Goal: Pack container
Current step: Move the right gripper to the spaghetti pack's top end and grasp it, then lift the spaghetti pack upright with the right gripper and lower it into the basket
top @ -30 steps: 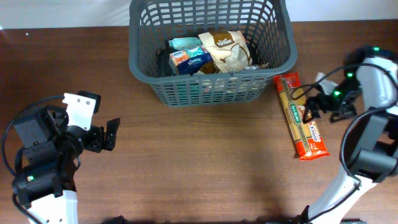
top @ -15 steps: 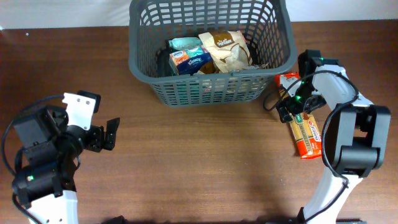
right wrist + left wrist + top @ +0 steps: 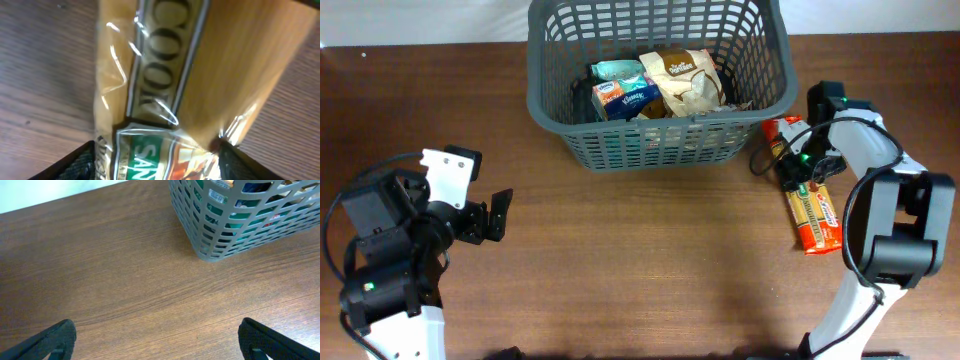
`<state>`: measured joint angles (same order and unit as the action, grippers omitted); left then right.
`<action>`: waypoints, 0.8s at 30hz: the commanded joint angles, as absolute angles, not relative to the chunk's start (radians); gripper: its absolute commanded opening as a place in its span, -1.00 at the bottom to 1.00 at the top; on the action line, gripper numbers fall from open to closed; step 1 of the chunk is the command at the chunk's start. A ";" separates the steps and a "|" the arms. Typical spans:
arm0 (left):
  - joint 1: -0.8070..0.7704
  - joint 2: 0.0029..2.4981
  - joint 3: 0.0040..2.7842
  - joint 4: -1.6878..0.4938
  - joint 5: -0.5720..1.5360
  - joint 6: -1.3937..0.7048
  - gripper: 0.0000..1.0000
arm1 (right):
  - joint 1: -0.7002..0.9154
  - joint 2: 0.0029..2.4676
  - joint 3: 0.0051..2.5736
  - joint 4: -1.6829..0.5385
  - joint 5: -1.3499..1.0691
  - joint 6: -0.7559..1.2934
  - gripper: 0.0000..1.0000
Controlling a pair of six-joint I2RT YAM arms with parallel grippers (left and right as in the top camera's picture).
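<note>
The container [image 3: 545, 95] is a dark grey lattice basket at the back middle of the table; it also shows in the left wrist view [image 3: 200, 235]. It holds a tissue pack [image 3: 626, 97], a teal packet [image 3: 617, 70] and a brown-and-white bag [image 3: 688, 80]. A long red-and-yellow spaghetti packet [image 3: 814, 210] lies flat on the table, right of the basket. My right gripper [image 3: 800, 165] is down over its upper half, fingers still closing around the packet [image 3: 165, 100]. My left gripper [image 3: 492, 217] is open and empty at the left over bare wood [image 3: 157, 340].
The basket's near right corner is close to the top end of the spaghetti packet. The brown wooden table [image 3: 640, 260] runs from the basket to the front edge. A white wall edge shows at the back.
My right gripper swung in from the right onto the spaghetti packet and settled on it. The packet has barely shifted. The left arm has not moved.
</note>
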<state>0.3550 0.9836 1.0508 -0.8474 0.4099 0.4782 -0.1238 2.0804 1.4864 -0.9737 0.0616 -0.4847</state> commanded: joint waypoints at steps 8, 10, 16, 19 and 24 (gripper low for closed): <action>0.360 0.981 1.043 -0.844 0.432 0.498 0.98 | -0.180 2.090 1.436 -0.954 0.019 -0.454 0.25; 0.360 0.981 1.043 -0.845 0.432 0.498 0.99 | -0.193 2.090 1.390 -0.925 -0.054 -0.454 -0.14; 0.360 0.981 1.043 -0.844 0.450 0.498 0.99 | -0.203 2.090 1.310 -0.844 -0.148 -0.428 -0.93; 0.360 0.981 1.043 -0.844 0.450 0.498 0.99 | -0.204 2.080 1.347 -0.830 -0.186 -0.386 -0.93; 0.360 0.981 1.043 -0.844 0.450 0.498 0.99 | -0.204 2.050 1.494 -0.854 -0.204 -0.326 -0.93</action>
